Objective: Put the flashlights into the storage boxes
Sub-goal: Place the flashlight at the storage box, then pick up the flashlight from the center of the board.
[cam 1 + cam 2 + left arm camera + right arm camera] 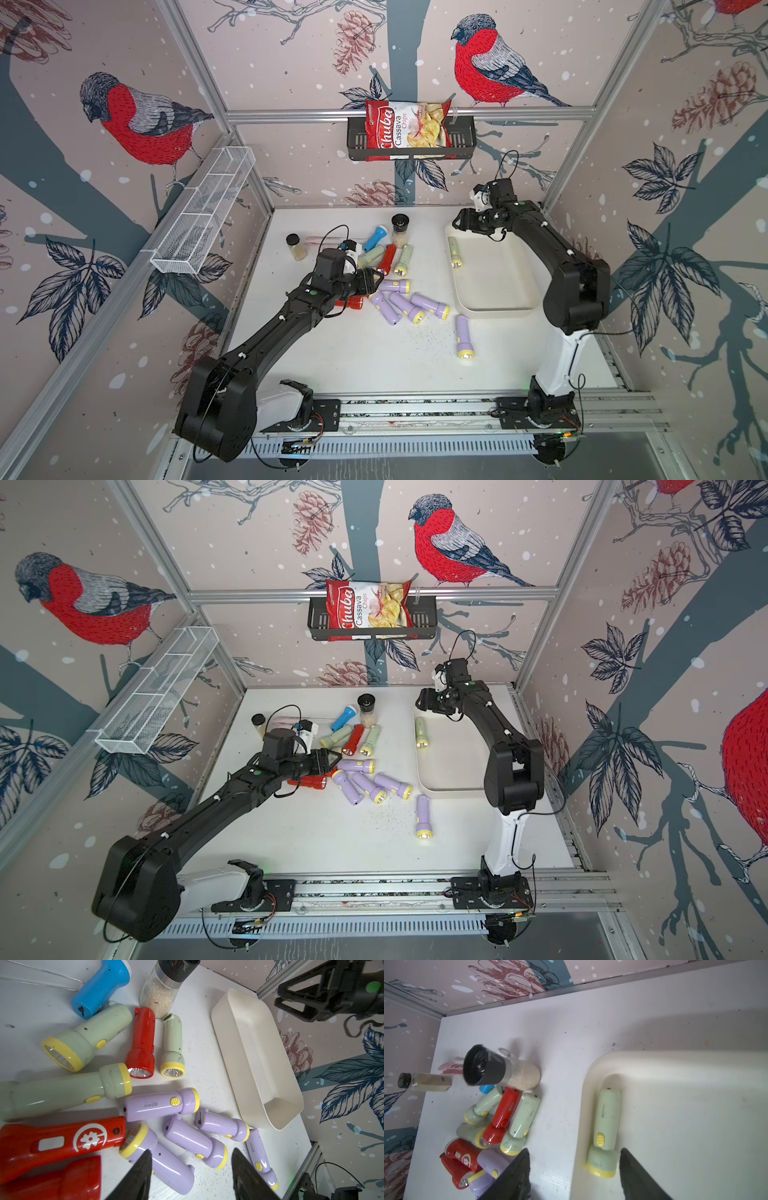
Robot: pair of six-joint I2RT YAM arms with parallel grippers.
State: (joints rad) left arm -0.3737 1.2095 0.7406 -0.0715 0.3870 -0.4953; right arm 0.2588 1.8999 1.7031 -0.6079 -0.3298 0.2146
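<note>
Several flashlights lie loose mid-table: a lilac cluster, a red one, a blue one and pale green ones. One lilac flashlight lies alone nearer the front. My left gripper hangs open over the lilac cluster, with a lilac flashlight beneath its jaws and nothing held. The cream storage box sits at the right. A pale green flashlight lies inside along its left wall. My right gripper is open and empty above the box's far left corner.
Two black-capped spice jars stand behind the pile. A white wire basket hangs on the left wall. A black wall basket holding a chips bag hangs on the back rail. Two red flashlights lie under my left wrist.
</note>
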